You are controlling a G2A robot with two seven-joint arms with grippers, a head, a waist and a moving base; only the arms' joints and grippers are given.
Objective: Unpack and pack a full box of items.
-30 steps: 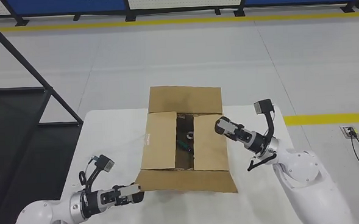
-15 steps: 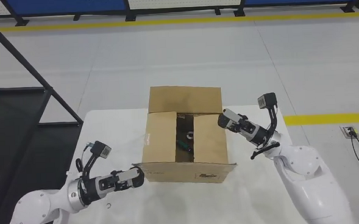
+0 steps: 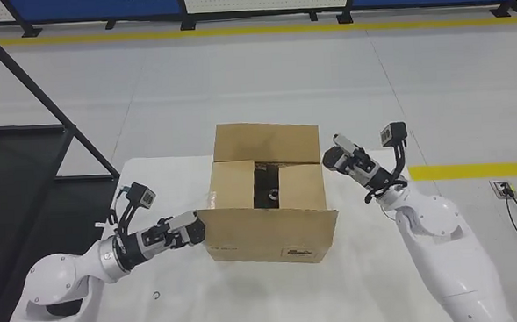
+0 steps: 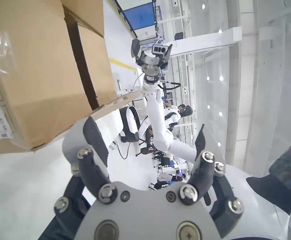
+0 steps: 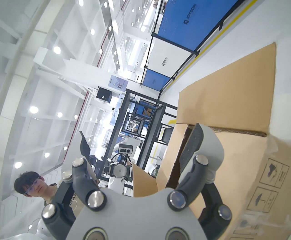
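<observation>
Since the earlier frames the near flap [image 3: 271, 235] of the box [image 3: 242, 184] has swung up from sticking outward to roughly upright. The left gripper [image 3: 194, 228] has risen with it, and the right gripper [image 3: 339, 152] has drawn back off the right side flap [image 3: 301, 187].

Current state, near to far:

- The box stands on the white table, at mid-width.
- The left gripper sits at the left end of the near flap. Its jaws are spread wide and hold nothing; in the left wrist view one of its fingers [image 4: 93, 134] lies just beside the flap's corner edge.
- Both side flaps are folded inward over the opening, with a narrow gap between them. Dark items [image 3: 267, 194] show in that gap – too small to identify.
- The right gripper is just off the box's far right corner. Its jaws are wide apart and empty, and one of its fingers [image 5: 195, 141] sits close to the box's upper edge.
- The far flap [image 3: 266, 143] lies open, tilted away from the opening.
</observation>
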